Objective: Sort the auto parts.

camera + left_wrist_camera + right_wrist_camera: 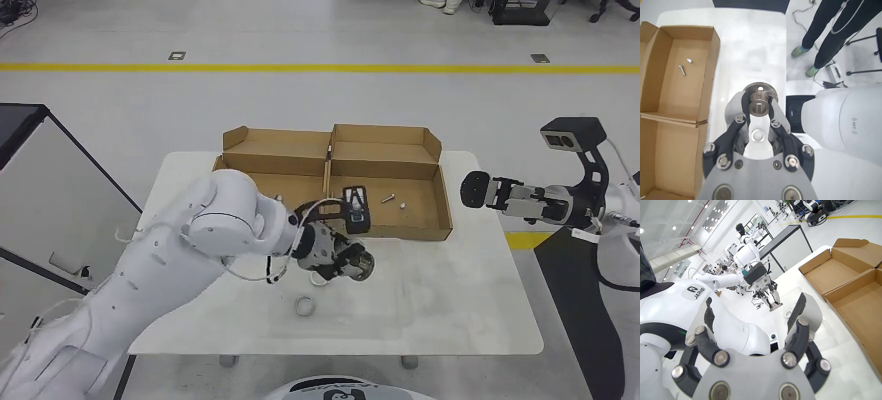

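Observation:
My left gripper is shut on a grey metal flanged hub, holding it by its neck above the white table, just in front of the cardboard box. From above, the left gripper and the hub sit near the table's middle. A silver ring lies on the table under the gripper, also seen as the ring. A bolt and a small nut lie in one box compartment. My right gripper is open and holds nothing, at the table's right edge.
The two-compartment cardboard box stands at the back of the table with its flaps up; the other compartment looks bare. A person's legs stand on the floor beside the table. A black-framed cabinet stands to the left.

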Tool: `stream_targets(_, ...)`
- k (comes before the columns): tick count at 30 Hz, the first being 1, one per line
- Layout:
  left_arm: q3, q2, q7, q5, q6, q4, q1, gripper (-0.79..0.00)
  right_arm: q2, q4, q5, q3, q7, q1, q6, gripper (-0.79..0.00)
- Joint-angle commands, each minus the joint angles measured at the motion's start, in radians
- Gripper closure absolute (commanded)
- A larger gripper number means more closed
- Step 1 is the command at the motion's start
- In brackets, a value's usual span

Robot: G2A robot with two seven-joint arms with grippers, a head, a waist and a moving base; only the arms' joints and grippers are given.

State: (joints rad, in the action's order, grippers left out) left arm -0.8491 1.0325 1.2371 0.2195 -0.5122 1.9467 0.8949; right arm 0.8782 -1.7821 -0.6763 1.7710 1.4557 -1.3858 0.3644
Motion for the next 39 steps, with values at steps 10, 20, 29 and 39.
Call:
stream_targets(10,-0.161,-0.051,-0.156,-0.306,-0.227,-0.126,0.149,0.000,0.000,0.000,0.000,0.000,0.000,0.000,0.000,-0.785)
stream_targets(20,-0.189,-0.100,-0.339,-0.508,-0.410,-0.189,0.183,0.000,0.000,0.000,0.000,0.000,0.000,0.000,0.000,-0.785)
stream_targets(29,-0.227,-0.151,-0.429,-0.658,-0.500,-0.198,0.180,0.000,0.000,0.000,0.000,0.000,0.000,0.000,0.000,-0.785)
stream_targets(39,-0.296,-0.165,-0.429,-0.718,-0.500,-0.162,0.196,0.000,0.000,0.000,0.000,0.000,0.000,0.000,0.000,-0.785)
